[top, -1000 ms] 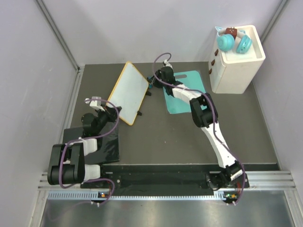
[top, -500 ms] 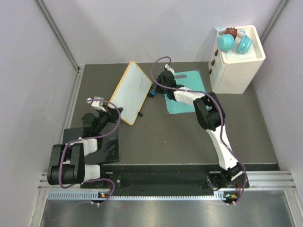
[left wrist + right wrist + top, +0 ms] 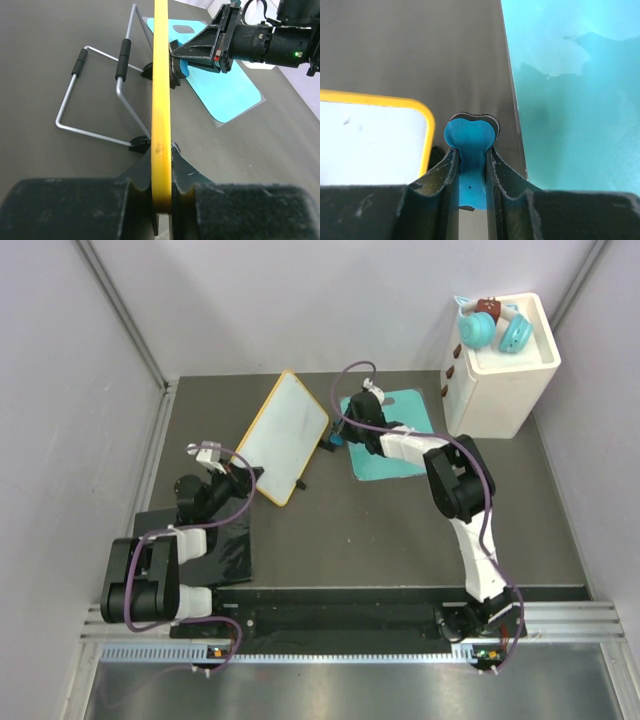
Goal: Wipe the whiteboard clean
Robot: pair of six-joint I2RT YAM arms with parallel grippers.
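Whiteboard stands tilted on its wire stand, rear-left of centre on the dark counter, just left of the teal board. Its face is turned up twd the top cam and reads nearly blank; right wrist view shows only a few faint specks near the rounded corner.

Left hand is clenched on the whiteboard's near-left edge. In the left wrist view the yellow frame runs straight up btwn the two pads, pinched tight, w/ black clips either side of it where the stand joins. Left arm reaches over the black mat at the counter's near-left.

Right hand is clamped on a small blue eraser, whose heart-shaped tip pokes out beyond the fingers. It sits at the whiteboard's right edge, over the strip of counter btwn the frame corner and the teal board. Can't tell if the eraser touches the frame; it's off the white surface.

White box at rear right, w/ blue and brown items on top, well apart from both hands
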